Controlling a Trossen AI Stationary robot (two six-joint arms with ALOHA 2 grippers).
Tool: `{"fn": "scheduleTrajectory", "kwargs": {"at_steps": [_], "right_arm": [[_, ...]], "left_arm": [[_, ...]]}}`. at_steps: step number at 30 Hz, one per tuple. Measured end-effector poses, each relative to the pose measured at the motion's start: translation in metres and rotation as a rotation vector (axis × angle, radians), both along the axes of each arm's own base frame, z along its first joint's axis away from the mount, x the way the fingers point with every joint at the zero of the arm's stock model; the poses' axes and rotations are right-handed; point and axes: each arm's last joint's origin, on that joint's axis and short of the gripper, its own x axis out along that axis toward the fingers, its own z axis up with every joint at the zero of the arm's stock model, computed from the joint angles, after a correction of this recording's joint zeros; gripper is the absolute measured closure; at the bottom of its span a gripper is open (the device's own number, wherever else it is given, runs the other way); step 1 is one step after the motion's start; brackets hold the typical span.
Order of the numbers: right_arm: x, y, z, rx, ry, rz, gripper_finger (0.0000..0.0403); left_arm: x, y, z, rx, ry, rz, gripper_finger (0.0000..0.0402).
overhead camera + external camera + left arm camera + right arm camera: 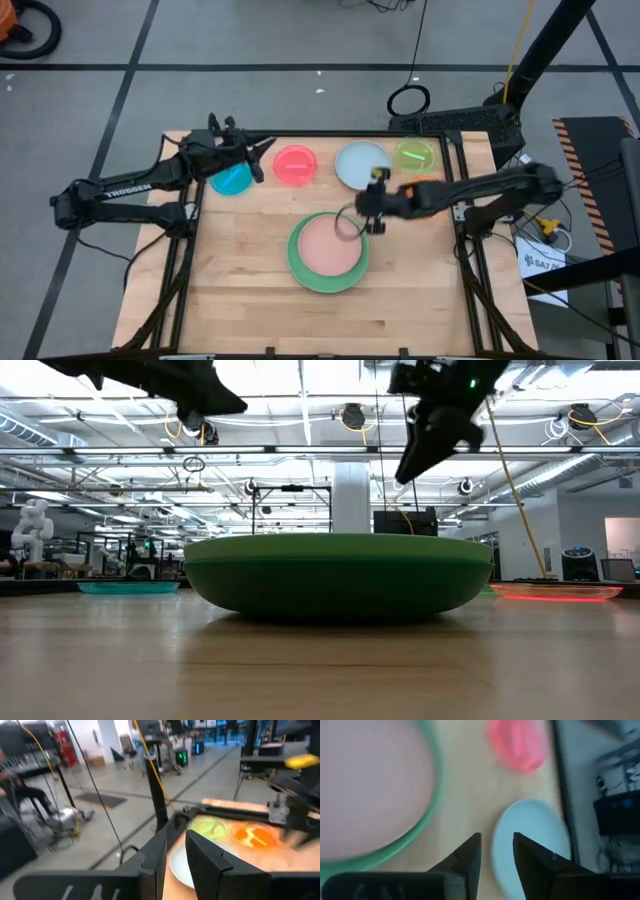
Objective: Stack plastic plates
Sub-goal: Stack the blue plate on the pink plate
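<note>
2 large plates stacked, pale pink plate inside light green plate. Right tool above, fingers apart, empty. Next: fetching light blue plate. Left tool idle, gap narrow, nothing held.

Pale pink plate nests in green plate; five others lie behind.

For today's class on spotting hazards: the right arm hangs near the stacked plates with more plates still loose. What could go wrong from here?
1. The right gripper hangs between the stack and the light blue plate; moving off low, it might catch and shift the stack.
2. The light blue plate lies close to the yellow-green plate; reaching for it could nudge that neighbour.
</note>
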Motion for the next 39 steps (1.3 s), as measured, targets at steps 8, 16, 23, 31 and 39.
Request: {"fn": "scheduleTrajectory", "kwargs": {"at_steps": [8,16,23,31,39], "right_arm": [[-0.032,-0.055,0.001,0.092,-0.459,-0.231,0.0337],[-0.025,-0.081,-0.008,0.385,-0.448,-0.24,0.0352],[-0.02,-0.096,-0.036,0.408,-0.183,-0.174,0.0299],[-0.013,-0.103,-0.075,0.303,0.106,0.075,0.0262],[-0.004,-0.115,-0.1,0.378,0.114,0.07,0.027]], "left_arm": [[0.024,0.009,-0.029,-0.217,0.053,-0.007,0.0321],[0.046,0.001,-0.052,-0.395,0.085,-0.033,0.0321],[0.052,-0.017,-0.053,-0.411,0.098,-0.102,0.0321],[0.052,-0.018,-0.053,-0.377,0.115,-0.1,0.0321],[0.052,-0.019,-0.054,-0.358,0.136,-0.102,0.0321]]}}
